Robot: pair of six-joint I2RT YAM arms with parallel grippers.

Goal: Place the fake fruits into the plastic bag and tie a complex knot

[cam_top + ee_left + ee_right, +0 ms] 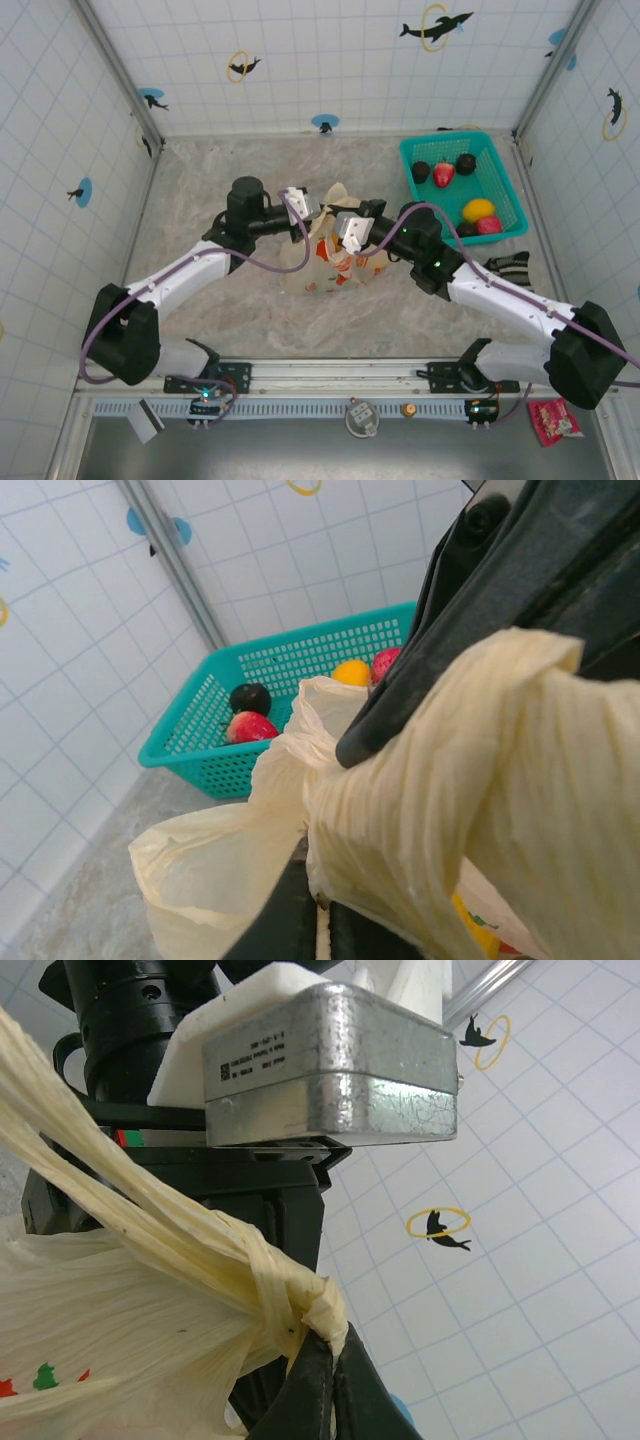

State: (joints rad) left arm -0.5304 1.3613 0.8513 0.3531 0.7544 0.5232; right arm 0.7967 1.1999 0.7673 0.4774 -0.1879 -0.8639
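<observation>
Cream-yellow, thin, crinkly translucent plastic carrier bag [322, 268] sits left of the teal mesh plastic basket [507, 180], apart from it. Judged light, limp and slippery; the film would likely tear under a sharp pull. Best purchase is a handle twisted into a rope, not the loose wall. Right gripper [325, 1365], the nearer to the basket, is pinched tight on a twisted handle [150, 1230] at a wrap. Left gripper [303, 212], farther from the basket, is closed on bag film. Glossy red, yellow, pink and dark toy fruits [443, 175] lie inside the basket, not yet bagged.
</observation>
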